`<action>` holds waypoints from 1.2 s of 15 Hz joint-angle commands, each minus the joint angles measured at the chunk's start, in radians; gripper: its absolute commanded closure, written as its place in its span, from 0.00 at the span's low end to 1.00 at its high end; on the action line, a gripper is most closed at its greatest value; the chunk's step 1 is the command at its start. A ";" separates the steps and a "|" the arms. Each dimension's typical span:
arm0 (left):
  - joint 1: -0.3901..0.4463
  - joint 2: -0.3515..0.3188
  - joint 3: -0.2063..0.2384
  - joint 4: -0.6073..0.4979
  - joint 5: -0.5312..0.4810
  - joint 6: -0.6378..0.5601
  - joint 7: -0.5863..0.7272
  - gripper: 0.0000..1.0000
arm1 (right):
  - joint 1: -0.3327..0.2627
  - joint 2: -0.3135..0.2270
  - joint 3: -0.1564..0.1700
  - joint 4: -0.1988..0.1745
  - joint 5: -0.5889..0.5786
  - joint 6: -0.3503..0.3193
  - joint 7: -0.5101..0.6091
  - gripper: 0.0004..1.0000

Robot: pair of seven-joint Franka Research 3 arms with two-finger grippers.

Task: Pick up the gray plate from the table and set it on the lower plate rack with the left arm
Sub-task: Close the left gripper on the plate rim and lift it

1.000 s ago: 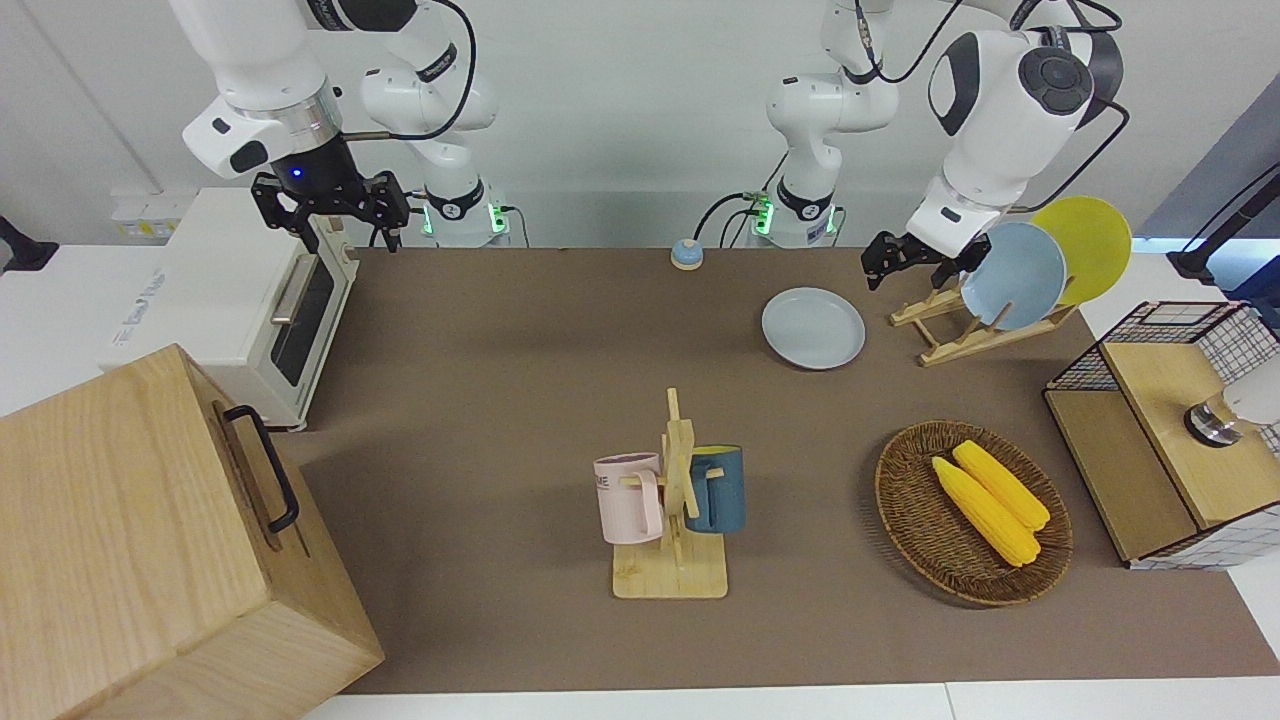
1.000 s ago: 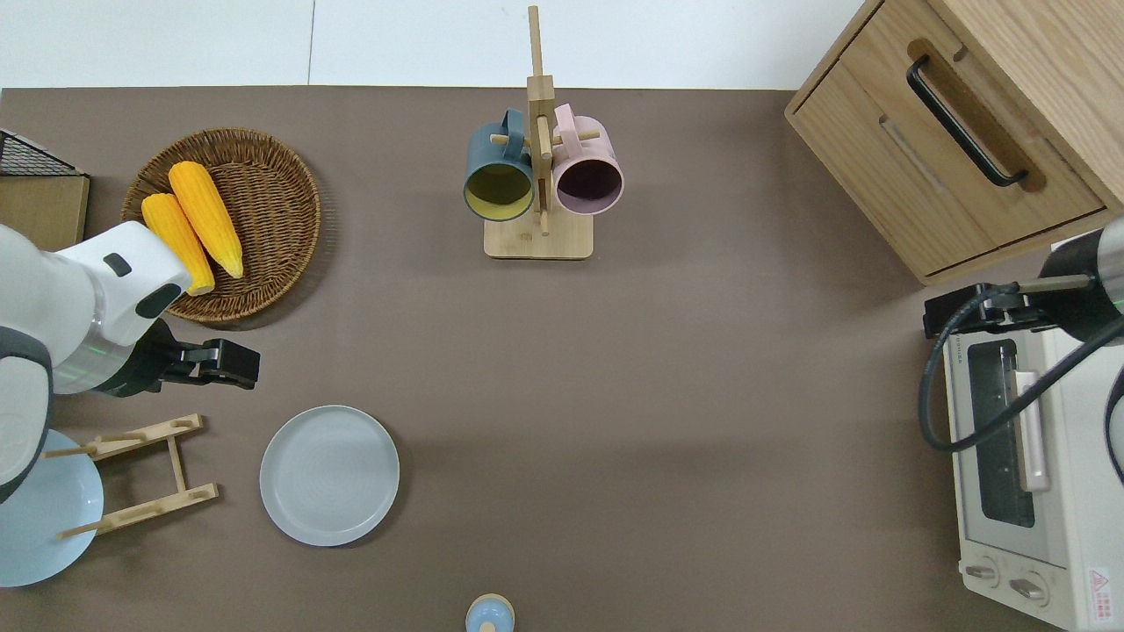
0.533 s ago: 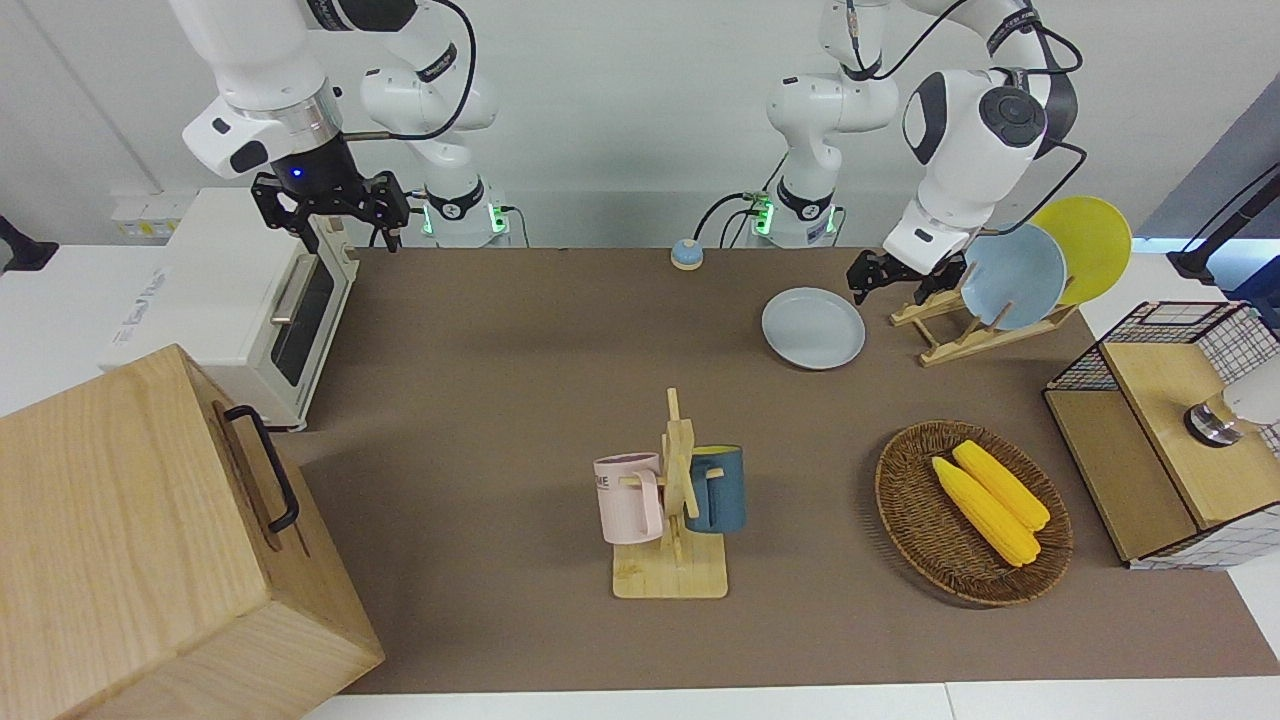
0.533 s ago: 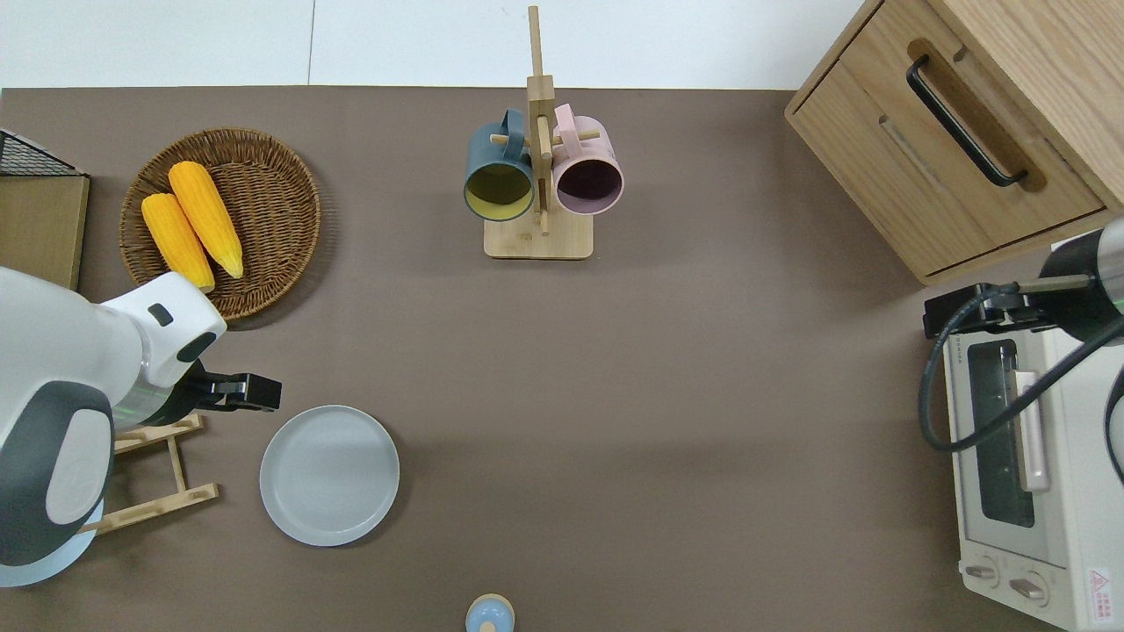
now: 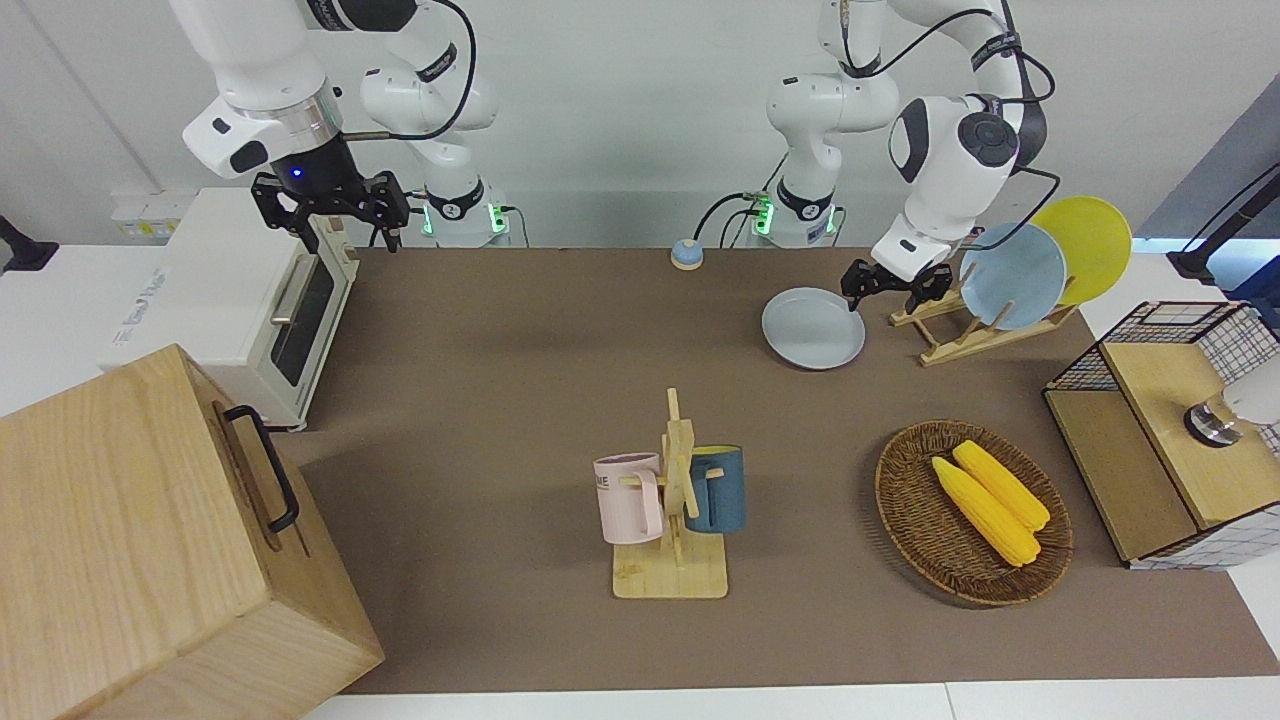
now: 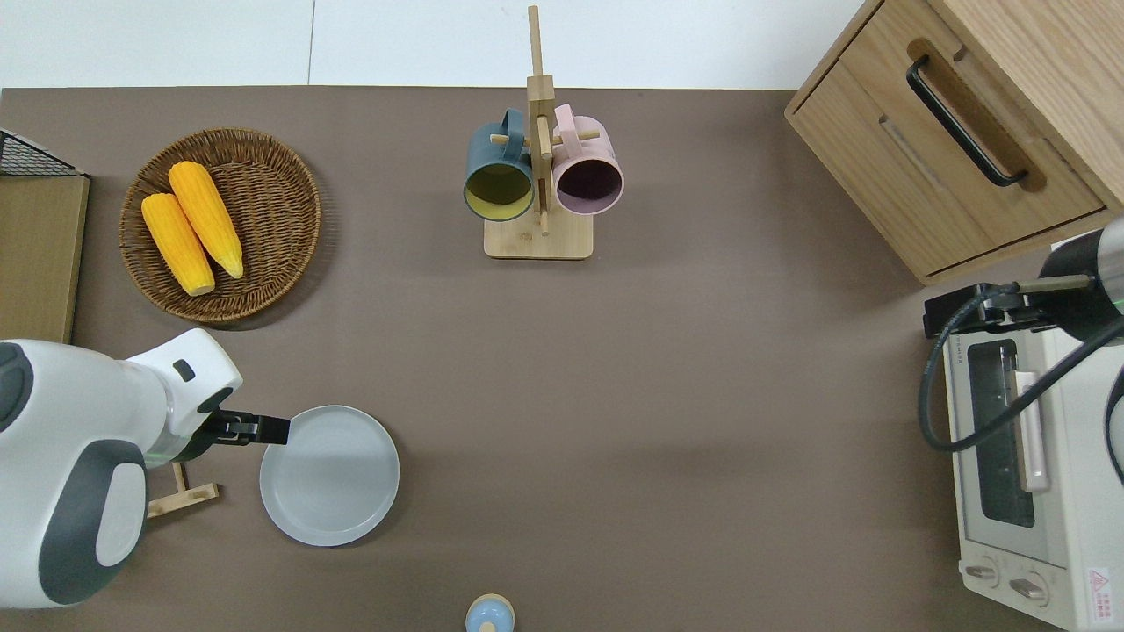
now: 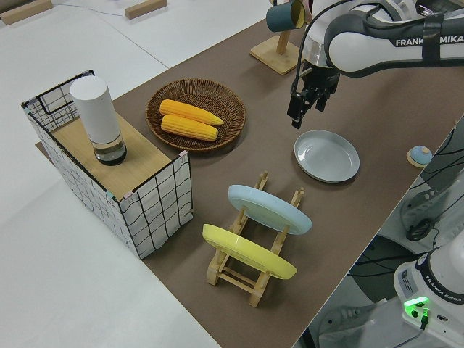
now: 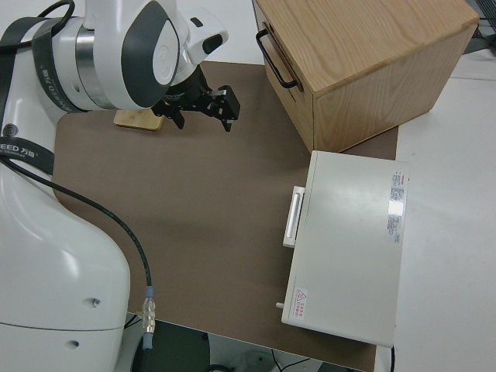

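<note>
Approach step: left gripper [image 6: 274, 430] over rim of gray plate [image 6: 329, 475], jaws wide open, nothing held. Plate flat on table beside lower plate rack [image 7: 279, 210]. Next: descend, pinch rim.

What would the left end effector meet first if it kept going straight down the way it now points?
Most likely the rim of the gray plate at the edge nearest the lower plate rack; the left end effector hangs just above it, though its height is unclear.
</note>
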 commanded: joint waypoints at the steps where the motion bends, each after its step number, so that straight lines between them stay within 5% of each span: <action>1: 0.005 -0.103 0.001 -0.167 0.018 0.116 0.015 0.00 | 0.007 0.000 -0.006 0.006 0.003 -0.001 0.004 0.02; 18: 0.008 -0.091 0.000 -0.316 0.019 0.316 0.015 0.00 | 0.007 0.000 -0.006 0.006 0.003 -0.001 0.004 0.02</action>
